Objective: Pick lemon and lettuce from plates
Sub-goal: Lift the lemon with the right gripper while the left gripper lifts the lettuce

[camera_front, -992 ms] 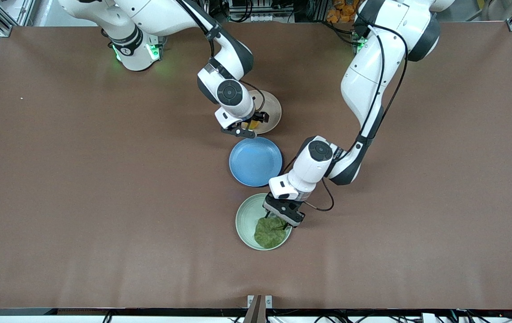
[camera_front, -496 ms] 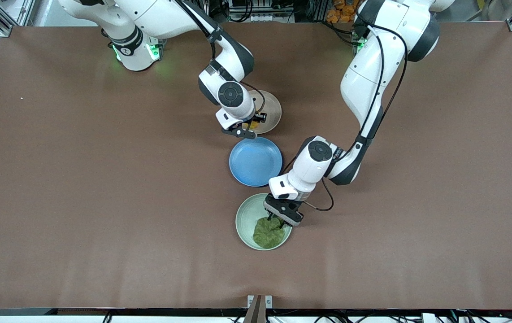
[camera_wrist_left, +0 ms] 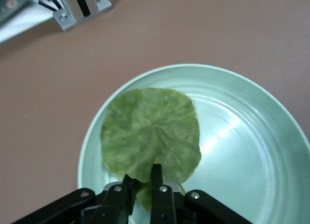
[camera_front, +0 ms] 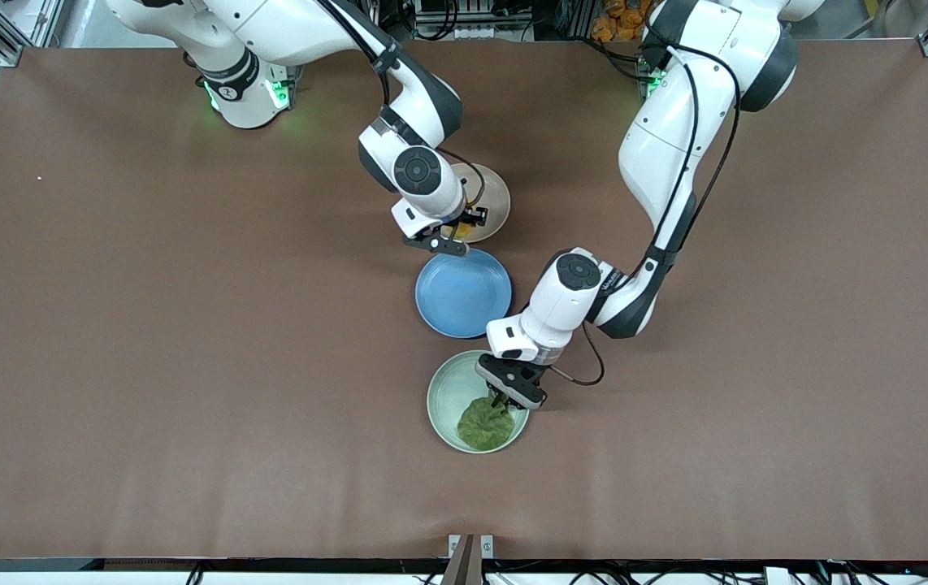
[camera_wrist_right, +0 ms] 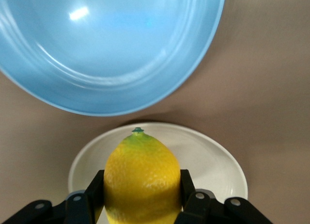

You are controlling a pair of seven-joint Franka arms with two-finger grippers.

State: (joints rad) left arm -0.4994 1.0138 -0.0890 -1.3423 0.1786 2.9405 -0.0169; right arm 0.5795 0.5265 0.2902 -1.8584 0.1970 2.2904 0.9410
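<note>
The green lettuce [camera_front: 484,424] [camera_wrist_left: 151,134] lies on the pale mint plate [camera_front: 446,400] [camera_wrist_left: 252,151], nearest the front camera. My left gripper [camera_front: 505,398] [camera_wrist_left: 143,178] is shut on the leaf's edge, its fingers pinching the stem end. The yellow lemon [camera_wrist_right: 142,178] sits between the fingers of my right gripper [camera_front: 456,231] [camera_wrist_right: 142,185], which is shut on it just above the beige-pink plate [camera_front: 493,199] [camera_wrist_right: 213,161]. In the front view the lemon shows only as a sliver under the right hand.
A blue plate [camera_front: 464,292] [camera_wrist_right: 106,44] lies between the two other plates, close to both grippers. Open brown table spreads toward both ends.
The left gripper's fingers have closed on the lettuce, bunching it and pulling it slightly. The right gripper with the lemon has shifted a little toward the blue plate.
</note>
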